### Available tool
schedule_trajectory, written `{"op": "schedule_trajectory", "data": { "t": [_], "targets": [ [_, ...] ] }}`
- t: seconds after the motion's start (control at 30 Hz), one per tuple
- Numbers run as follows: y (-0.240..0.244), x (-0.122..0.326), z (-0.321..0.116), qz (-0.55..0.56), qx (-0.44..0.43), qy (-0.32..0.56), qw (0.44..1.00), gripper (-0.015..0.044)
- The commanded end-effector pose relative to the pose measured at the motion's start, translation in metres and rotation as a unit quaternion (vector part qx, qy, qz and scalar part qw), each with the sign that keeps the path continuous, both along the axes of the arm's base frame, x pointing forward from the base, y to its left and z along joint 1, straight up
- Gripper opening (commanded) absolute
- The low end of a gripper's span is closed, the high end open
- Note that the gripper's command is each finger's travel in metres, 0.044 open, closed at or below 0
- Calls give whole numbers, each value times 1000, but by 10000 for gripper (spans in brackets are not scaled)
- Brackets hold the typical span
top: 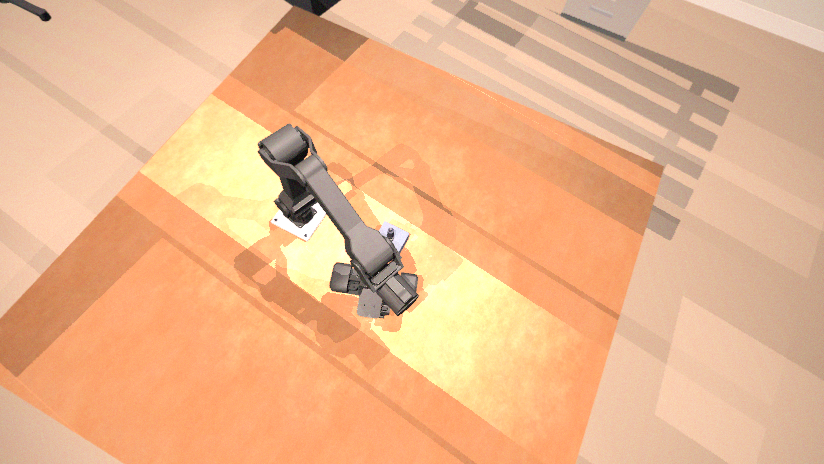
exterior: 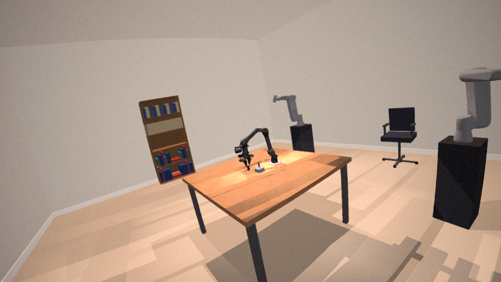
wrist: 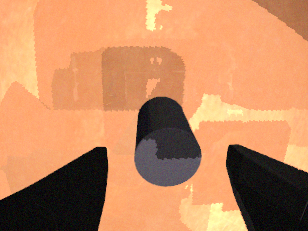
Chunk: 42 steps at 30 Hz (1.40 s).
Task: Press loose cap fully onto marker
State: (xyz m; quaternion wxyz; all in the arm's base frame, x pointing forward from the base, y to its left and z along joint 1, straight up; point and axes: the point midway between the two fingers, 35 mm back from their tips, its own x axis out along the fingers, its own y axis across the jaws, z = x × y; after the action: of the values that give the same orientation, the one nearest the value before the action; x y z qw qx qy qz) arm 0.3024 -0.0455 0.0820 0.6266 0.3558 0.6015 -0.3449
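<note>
"What does the top view give?" asks the first.

"The arm (top: 340, 201) (exterior: 250, 134) reaches from its white base plate (top: 306, 236) (exterior: 279, 161) over the table (top: 490, 403) (exterior: 217, 196)," says the second. "The marker (top: 390, 232) (exterior: 258, 164) stands in the holder block (top: 399, 238) (exterior: 259, 169), partly covered by the arm. The cap is hidden there, and the fingertips cannot be made out."

"And the exterior view?"

"The gripper (top: 371, 302) (exterior: 247, 166) (wrist: 167, 156) points down beside the block, its tips low around the small dark cap (exterior: 248, 168) (wrist: 168, 159). The marker is upright and uncapped. Whether the tips touch the cap is too small to tell."

"The wrist view, then?"

"That one settles it: the gripper is spread, a dark finger on each side, with nothing pinched. The cap stands upright on the table between the two, its round grey-blue top facing the camera and its dark side showing above. Table surface shows on both sides of it, so it looks apart from either finger."
</note>
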Motion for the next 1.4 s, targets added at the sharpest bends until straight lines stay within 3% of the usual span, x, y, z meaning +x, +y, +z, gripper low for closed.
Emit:
{"op": "schedule_trajectory", "data": {
  "t": [0.0,0.7,0.83,1.13,1.23,1.37],
  "targets": [
    [1,0,-10,-1,3,4,1000,240],
    [1,0,-38,-1,3,4,1000,240],
    [2,0,-38,-1,3,4,1000,135],
    [1,0,-38,-1,3,4,1000,75],
    [1,0,-34,-1,3,4,1000,0],
    [1,1,-24,-1,3,4,1000,0]
  ]
}}
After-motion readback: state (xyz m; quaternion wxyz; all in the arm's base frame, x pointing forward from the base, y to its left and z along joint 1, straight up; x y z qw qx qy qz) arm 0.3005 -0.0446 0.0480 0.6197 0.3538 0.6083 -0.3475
